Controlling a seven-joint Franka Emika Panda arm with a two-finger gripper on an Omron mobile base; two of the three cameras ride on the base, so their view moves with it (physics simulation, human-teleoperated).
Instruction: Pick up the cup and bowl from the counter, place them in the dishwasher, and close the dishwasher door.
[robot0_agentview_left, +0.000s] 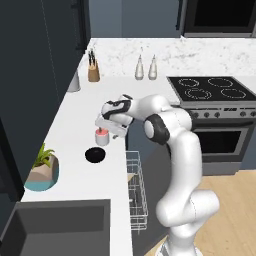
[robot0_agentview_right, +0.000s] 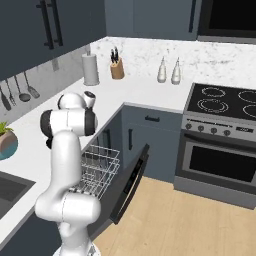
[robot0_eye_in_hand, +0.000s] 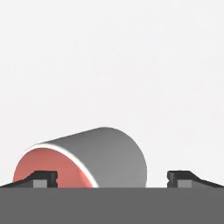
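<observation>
Above the counter (robot0_agentview_left: 75, 130), gripper (robot0_eye_in_hand: 112, 178) spread wide over the cup (robot0_eye_in_hand: 87, 159).
Between the fingertips (robot0_eye_in_hand: 43, 178), nearer the left one, untouched by either; upright on the white top, bowl (robot0_agentview_left: 95, 154) close beside, dishwasher (robot0_agentview_right: 97, 172) rack pulled out.

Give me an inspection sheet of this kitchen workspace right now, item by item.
Surface: white counter, L-shaped, marbled backsplash.
Job's things: cup upright on the counter, red top; black bowl beside it, apart; dishwasher door open, wire rack pulled out, no dishes seen in it.
Clutter: teal planter, knife block, two bottles, paper towel roll.
Claw: claw open, just above the cup, one fingertip over its red mouth, the other clear of its side; holds nothing.
Cables: nothing seen.
Surroundings: stove with oven, sink, dark cabinets, wood floor.
</observation>
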